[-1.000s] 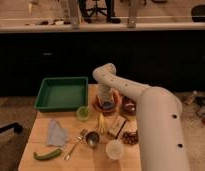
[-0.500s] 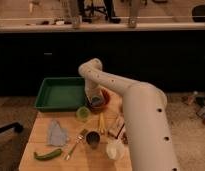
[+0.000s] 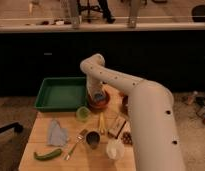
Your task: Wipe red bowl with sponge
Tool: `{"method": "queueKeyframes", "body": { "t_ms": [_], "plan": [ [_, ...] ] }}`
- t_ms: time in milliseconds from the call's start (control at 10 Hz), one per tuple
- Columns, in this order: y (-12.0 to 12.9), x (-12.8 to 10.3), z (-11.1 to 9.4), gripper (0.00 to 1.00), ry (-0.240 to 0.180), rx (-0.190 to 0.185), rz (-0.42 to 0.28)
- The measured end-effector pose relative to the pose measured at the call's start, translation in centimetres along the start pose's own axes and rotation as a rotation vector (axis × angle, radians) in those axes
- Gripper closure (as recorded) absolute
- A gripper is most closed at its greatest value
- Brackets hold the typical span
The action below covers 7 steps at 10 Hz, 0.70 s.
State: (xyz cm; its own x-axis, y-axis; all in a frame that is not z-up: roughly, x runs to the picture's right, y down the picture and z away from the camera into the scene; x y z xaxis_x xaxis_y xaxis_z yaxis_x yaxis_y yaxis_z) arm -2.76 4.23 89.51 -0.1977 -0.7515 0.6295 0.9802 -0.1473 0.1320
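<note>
Centrally on the table (image 3: pixel 46 145), the red bowl (image 3: pixel 99 103) sits right of the green tray (image 3: pixel 61 93). Its inside is hidden by the gripper (image 3: pixel 97 96); whether the gripper pinches a sponge I cannot tell.

— What colours sit on the pale wood desk (image 3: pixel 46 150)?
— Green tray (image 3: pixel 61 93), red bowl (image 3: pixel 99 103) under the white arm's gripper (image 3: pixel 97 96), blue-grey cloth (image 3: pixel 57 134), green pepper (image 3: pixel 48 155).

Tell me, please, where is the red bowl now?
In the camera view, the red bowl sits on the table's far side, right of the green tray, behind the small green cup, with the pincer over it.
</note>
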Motion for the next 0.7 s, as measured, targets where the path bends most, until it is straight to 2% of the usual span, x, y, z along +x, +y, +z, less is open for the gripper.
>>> {"method": "queueKeyframes", "body": {
  "t_ms": [300, 700],
  "plan": [
    [0.3, -0.4, -0.7, 1.0, 0.012, -0.001, -0.02],
    [1.0, -1.9, 0.3, 1.0, -0.019, -0.007, -0.028]
  ]
}}
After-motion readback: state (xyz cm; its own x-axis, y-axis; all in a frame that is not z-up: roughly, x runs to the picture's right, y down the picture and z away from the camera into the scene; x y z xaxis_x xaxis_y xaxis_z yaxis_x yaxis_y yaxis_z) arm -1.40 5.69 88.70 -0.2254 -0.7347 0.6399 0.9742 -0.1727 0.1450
